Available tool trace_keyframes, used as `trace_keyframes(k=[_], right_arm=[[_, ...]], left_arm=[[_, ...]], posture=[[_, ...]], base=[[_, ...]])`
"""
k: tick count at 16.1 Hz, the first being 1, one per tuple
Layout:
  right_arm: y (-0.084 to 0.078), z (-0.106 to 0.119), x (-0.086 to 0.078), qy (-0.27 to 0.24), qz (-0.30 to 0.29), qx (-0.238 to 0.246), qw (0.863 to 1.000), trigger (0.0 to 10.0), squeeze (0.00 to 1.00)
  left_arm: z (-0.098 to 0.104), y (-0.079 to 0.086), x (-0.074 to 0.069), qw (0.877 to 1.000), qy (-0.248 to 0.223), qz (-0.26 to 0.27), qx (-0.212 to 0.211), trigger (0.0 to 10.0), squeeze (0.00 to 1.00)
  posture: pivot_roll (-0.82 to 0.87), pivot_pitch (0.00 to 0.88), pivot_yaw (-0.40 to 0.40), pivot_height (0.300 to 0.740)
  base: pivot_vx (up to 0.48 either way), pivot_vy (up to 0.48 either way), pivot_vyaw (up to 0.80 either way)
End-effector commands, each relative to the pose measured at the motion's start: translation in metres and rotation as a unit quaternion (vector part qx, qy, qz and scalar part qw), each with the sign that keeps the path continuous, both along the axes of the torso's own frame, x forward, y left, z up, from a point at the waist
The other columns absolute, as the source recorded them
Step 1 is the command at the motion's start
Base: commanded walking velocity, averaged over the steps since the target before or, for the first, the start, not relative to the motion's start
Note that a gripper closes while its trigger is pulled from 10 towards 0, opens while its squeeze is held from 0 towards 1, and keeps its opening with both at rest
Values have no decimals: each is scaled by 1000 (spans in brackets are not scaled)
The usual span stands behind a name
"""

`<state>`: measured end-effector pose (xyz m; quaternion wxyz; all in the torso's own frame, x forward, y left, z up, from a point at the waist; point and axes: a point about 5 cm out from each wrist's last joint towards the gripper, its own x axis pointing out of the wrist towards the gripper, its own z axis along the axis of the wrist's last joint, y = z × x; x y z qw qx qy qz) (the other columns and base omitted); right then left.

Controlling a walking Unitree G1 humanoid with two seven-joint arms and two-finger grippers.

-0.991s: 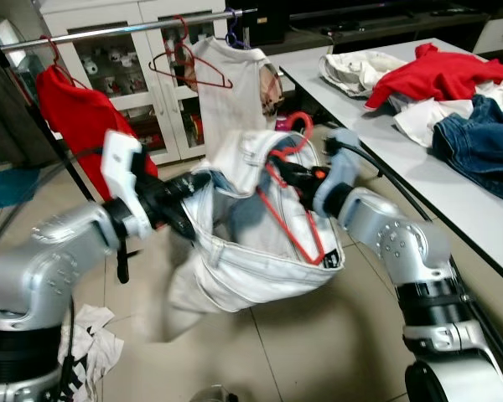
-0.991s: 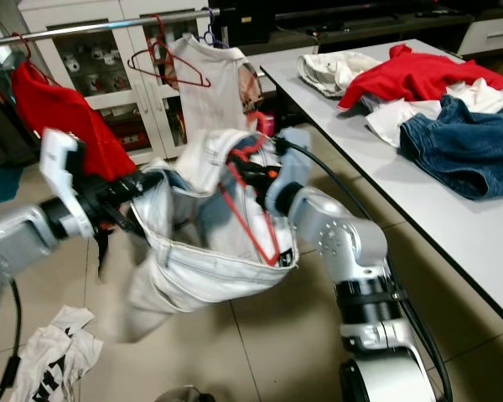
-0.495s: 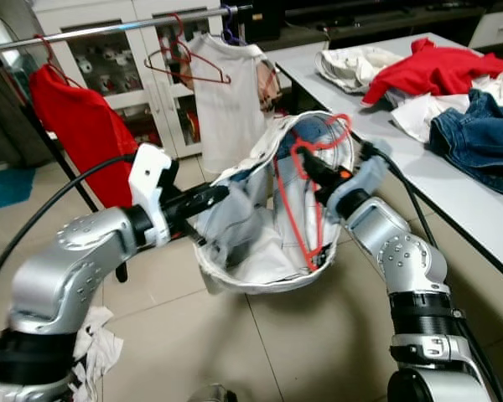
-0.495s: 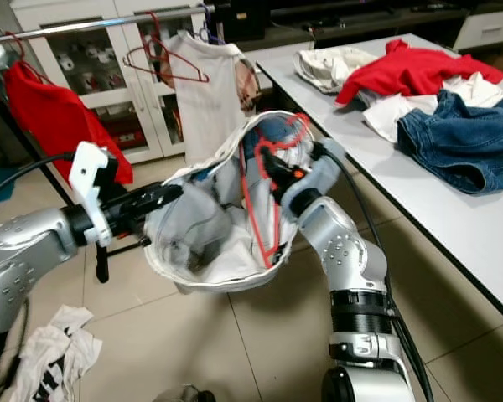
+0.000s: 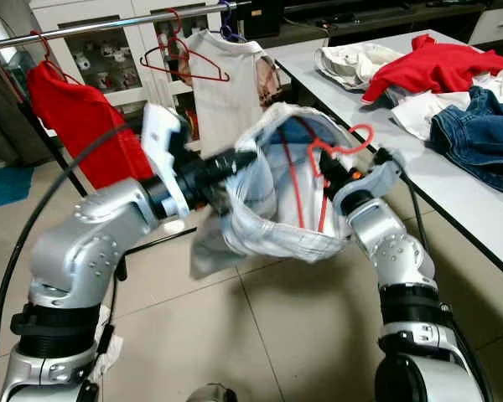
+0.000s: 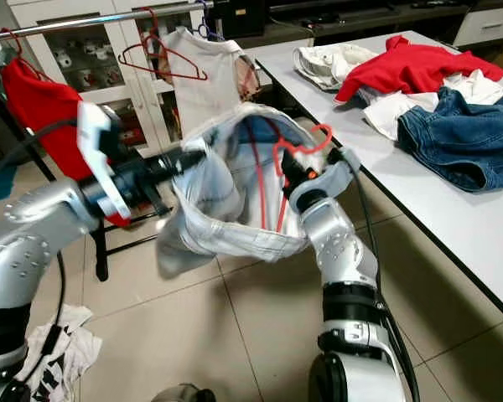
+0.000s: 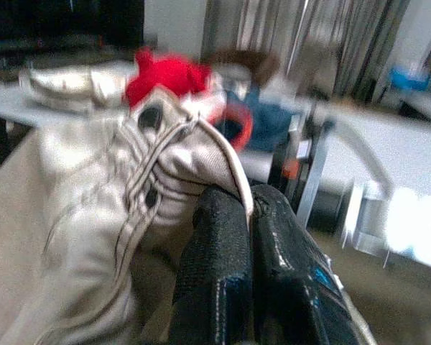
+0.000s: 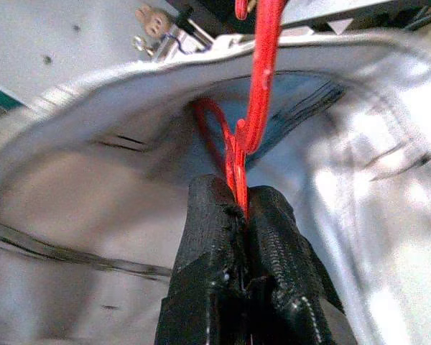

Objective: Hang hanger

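A red wire hanger (image 5: 322,198) sits inside the open waistband of a pale denim garment (image 5: 264,230), its hook (image 6: 306,138) poking up above the cloth. My right gripper (image 5: 331,172) is shut on the hanger (image 8: 262,65) just below the hook. My left gripper (image 5: 239,159) is shut on the garment's waistband (image 7: 165,154) on the opposite side, so the cloth hangs stretched between both arms. The clothes rail (image 5: 109,27) runs behind and above, at the back left.
On the rail hang a red shirt (image 5: 75,109), an empty red hanger (image 5: 184,63) and a white T-shirt (image 5: 226,100). A grey table (image 5: 377,109) on the right carries a red garment (image 5: 436,67) and blue jeans (image 5: 478,134). White cloth (image 6: 50,360) lies on the tiled floor.
The right arm has moved the hanger a little lower. The waistband has gone from sagging to stretched open between the grippers.
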<state>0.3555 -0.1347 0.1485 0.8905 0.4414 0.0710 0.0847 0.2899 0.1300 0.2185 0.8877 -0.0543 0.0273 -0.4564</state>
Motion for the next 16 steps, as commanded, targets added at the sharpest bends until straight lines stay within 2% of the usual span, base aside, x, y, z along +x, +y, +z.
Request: trace_keyframes(k=[1, 4, 7, 10, 11, 13, 14, 15, 16], right_arm=[[-6, 18, 5, -29, -26, 44, 998, 10000, 0], [-13, 22, 9, -31, -51, 82, 995, 10000, 0], [-18, 22, 13, -35, -95, 90, 991, 10000, 0], [-17, 15, 15, -39, -122, 37, 991, 10000, 0], [-17, 13, 15, -57, -123, -32, 990, 10000, 0], [-14, 11, 13, -71, -117, -86, 987, 10000, 0], [-12, 8, 11, -82, -107, -121, 983, 10000, 0], [-9, 4, 6, -98, -81, -171, 977, 10000, 0], [-8, 2, 4, -104, -69, -184, 975, 10000, 0]], left_arm=[[-6, -2, -4, 999, -2, -18, 29, 0, 0], [-11, -6, -8, 998, 8, -37, 45, 0, 0], [3, -19, -12, 997, 0, -74, -10, 0, 0], [16, -27, -18, 993, -6, -108, -56, 0, 0], [23, -26, -18, 991, -11, -112, -75, 0, 0], [31, -23, -16, 989, -17, -109, -96, 0, 0], [37, -18, -13, 989, -25, -100, -106, 0, 0], [44, -5, -5, 991, -42, -63, -110, 0, 0], [46, 1, -1, 992, -50, -44, -109, 0, 0]], posture=[[-41, 0, 96, 740], [-40, 0, 96, 740], [-37, 0, 94, 740], [-36, 0, 94, 740], [-36, 0, 95, 740], [-35, 0, 93, 740], [-35, 0, 93, 740], [-35, 0, 91, 740], [-35, 0, 91, 740]], base=[[0, 0, 0], [0, 0, 0], [0, 0, 0], [0, 0, 0], [0, 0, 0], [0, 0, 0], [0, 0, 0], [0, 0, 0], [0, 0, 0]])
